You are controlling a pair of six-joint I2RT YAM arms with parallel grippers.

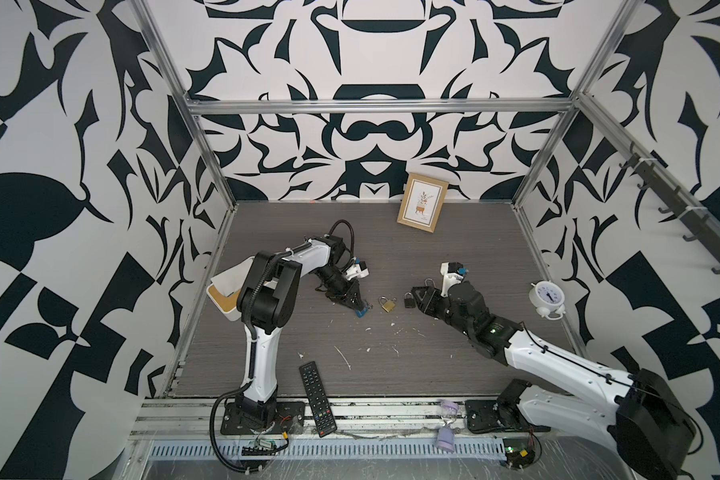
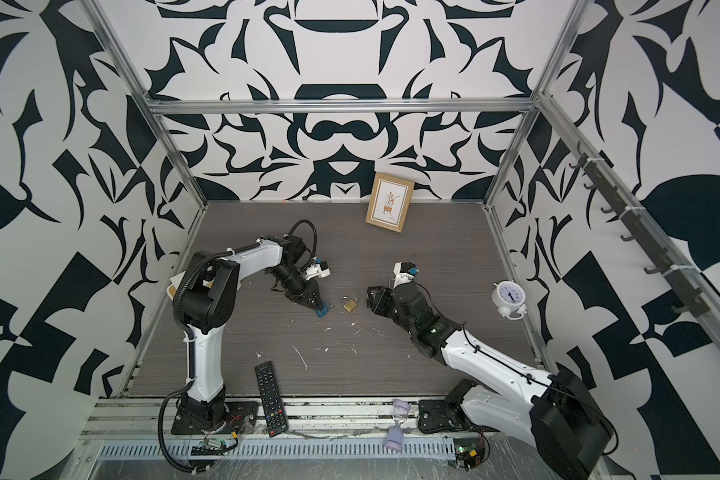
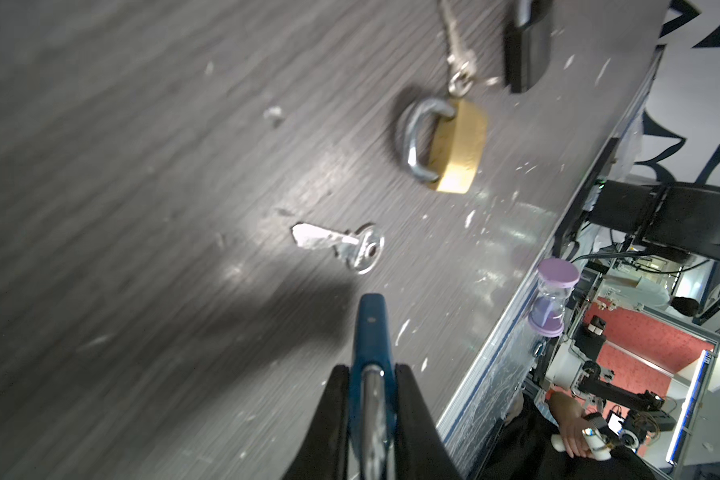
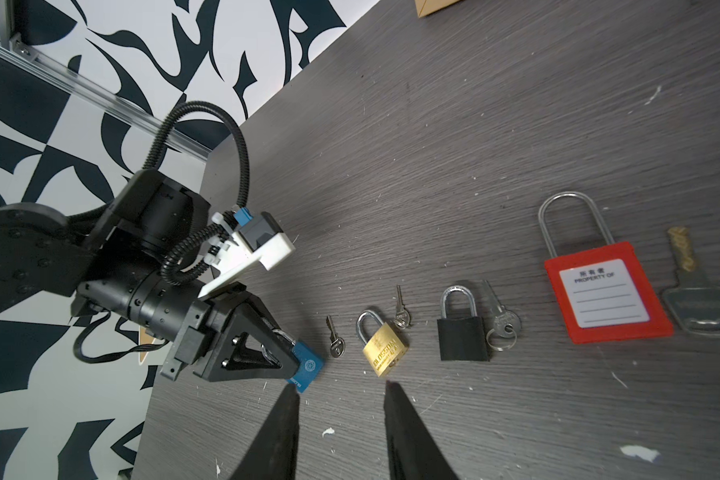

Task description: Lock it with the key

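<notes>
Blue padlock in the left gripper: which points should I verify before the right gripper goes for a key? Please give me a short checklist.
1. left gripper shut on the blue padlock: ok.
2. right gripper open and empty: ok.
3. small key lies free between the blue padlock and the brass padlock, touching neither: ok.
4. shackle pushed in or pulled out: cannot tell, the jaws cover most of it.
5. This key fits this padlock: cannot tell.

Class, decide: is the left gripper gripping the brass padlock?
No, the left gripper is shut on the blue padlock; the brass padlock lies apart.
</notes>
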